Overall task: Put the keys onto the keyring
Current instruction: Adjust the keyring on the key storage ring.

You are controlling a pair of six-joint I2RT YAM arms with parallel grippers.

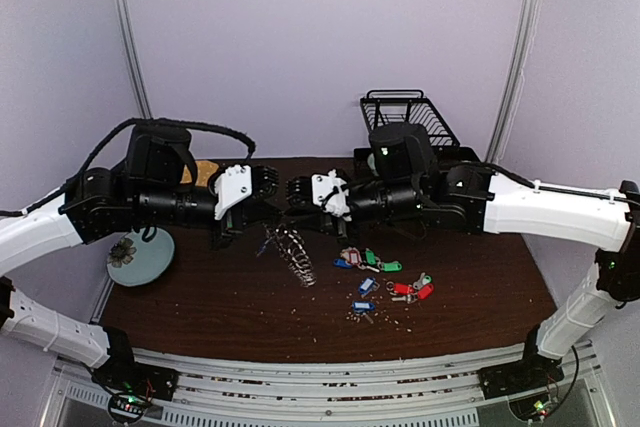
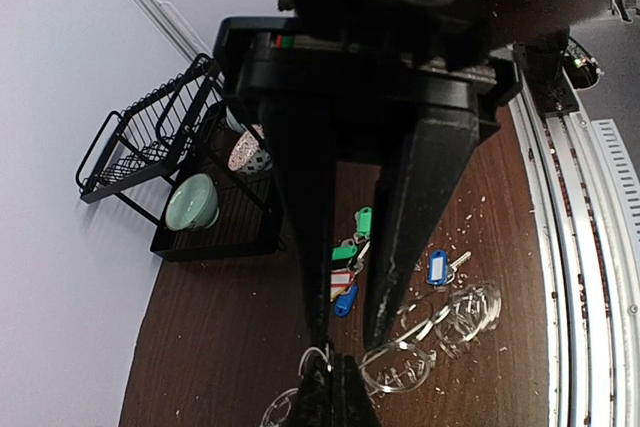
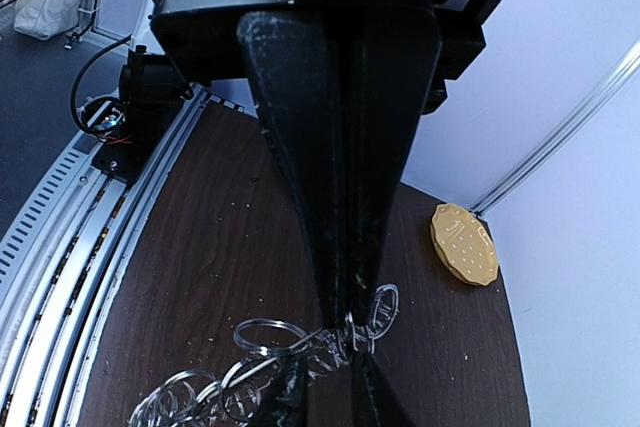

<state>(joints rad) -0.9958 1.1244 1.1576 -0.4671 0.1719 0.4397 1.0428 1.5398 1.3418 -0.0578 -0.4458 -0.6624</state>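
The keyring [image 1: 292,252], a chain of linked silver rings, runs from between the two grippers down to the table; it also shows in the left wrist view [image 2: 440,322] and the right wrist view [image 3: 260,332]. My right gripper [image 3: 350,332] is shut on one of its rings. My left gripper [image 2: 347,332] is open, its fingertips either side of the right gripper's tips [image 2: 335,392], a ring beside them. In the top view the left gripper [image 1: 272,183] and the right gripper [image 1: 293,190] meet tip to tip. The keys [image 1: 365,259] with blue, green and red tags lie loose to the right [image 2: 345,267].
A black dish rack [image 1: 405,112] with bowls stands at the back right. A pale blue plate [image 1: 140,255] lies at the left edge. A yellow disc [image 3: 463,244] lies at the back left. Crumbs dot the brown table.
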